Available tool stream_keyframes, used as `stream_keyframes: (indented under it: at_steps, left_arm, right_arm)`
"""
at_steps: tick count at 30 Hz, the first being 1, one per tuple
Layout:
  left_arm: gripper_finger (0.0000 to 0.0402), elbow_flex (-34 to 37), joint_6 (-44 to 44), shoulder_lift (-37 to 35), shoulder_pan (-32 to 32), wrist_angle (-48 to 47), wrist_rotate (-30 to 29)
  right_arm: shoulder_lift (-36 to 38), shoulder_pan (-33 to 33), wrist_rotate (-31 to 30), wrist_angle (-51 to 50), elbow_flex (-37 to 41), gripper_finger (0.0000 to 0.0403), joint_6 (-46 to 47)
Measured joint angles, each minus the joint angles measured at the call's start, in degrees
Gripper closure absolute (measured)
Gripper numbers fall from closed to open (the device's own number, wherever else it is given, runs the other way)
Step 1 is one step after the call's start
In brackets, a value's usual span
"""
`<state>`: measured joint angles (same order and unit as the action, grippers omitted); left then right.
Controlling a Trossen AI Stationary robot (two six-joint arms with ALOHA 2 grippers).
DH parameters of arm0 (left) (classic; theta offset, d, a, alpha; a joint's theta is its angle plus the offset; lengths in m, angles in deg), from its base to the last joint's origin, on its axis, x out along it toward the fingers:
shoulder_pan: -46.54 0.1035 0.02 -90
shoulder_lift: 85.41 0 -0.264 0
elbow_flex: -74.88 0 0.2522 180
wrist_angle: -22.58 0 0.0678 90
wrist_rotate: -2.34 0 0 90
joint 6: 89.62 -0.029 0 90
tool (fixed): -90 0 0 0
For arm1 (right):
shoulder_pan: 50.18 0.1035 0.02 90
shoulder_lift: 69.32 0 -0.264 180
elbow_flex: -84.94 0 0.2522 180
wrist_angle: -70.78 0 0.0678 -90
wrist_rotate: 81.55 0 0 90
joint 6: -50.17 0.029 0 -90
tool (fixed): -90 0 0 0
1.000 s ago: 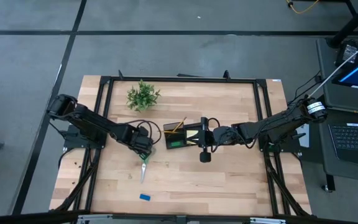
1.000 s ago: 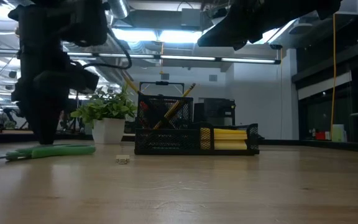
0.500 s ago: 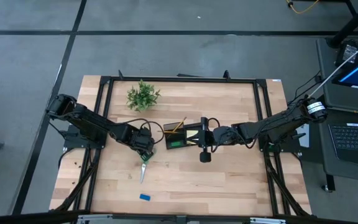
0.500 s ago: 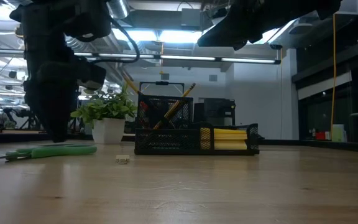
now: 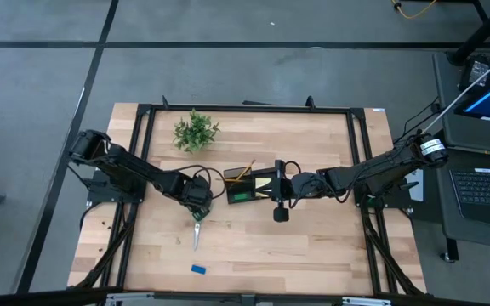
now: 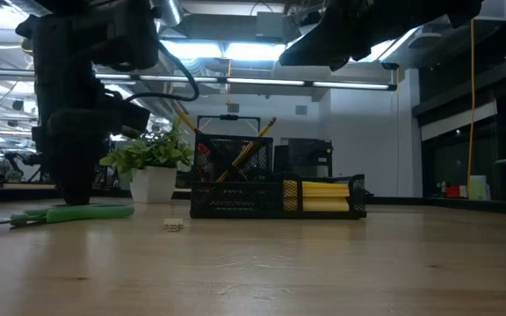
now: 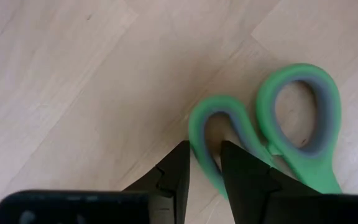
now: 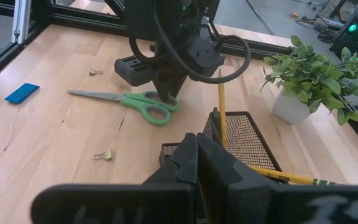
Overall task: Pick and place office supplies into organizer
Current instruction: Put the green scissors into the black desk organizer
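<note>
Since a second ago my left gripper (image 7: 204, 163) has dropped onto the green-handled scissors (image 5: 196, 226) lying left of the organizer (image 5: 251, 188), its fingers a narrow slot straddling one handle loop, not yet holding it. Right gripper (image 8: 197, 155) waits closed above the organizer. If I close off-centre, I judge the loop could slip and the scissors pivot away.

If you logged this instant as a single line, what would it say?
left tool: nearly shut, at one handle loop of green scissors lying on table | right tool: shut, above organizer | blue block: loose
</note>
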<state>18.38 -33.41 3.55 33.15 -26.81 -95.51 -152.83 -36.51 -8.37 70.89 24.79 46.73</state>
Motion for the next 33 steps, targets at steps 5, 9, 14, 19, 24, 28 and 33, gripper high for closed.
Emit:
stream_keyframes:
  at_steps: [5,9,14,19,24,28,33]
  left_arm:
    - [0.0315,-0.1,-0.5,0.4,0.0,0.0,0.0]
    - [0.0319,-0.1,-2.5,0.4,0.0,0.0,0.0]
    - [0.0364,-0.1,-4.7,0.5,0.0,0.1,-0.2]
    - [0.0386,0.0,-5.5,0.4,-0.1,0.2,-2.2]
    - [0.0386,0.2,-6.5,-0.1,-0.1,1.4,-4.5]
    - [0.0386,0.2,-7.5,-0.8,-0.7,3.1,-9.4]
    - [0.0386,0.2,-9.8,-2.7,-2.0,5.0,-16.0]
  right_arm:
    - [0.0,0.0,0.0,0.0,0.0,0.0393,0.0]
    - [0.0,0.0,0.0,0.0,0.0,0.0393,0.0]
    - [0.0,0.0,0.0,0.0,0.0,0.0393,0.0]
    - [0.0,0.0,0.0,0.0,0.0,0.0393,0.0]
    - [0.0,0.0,0.0,0.0,0.0,0.0393,0.0]
    - [0.0,0.0,0.0,0.0,0.0,0.0393,0.0]
    - [0.0,0.0,0.0,0.0,0.0,0.0393,0.0]
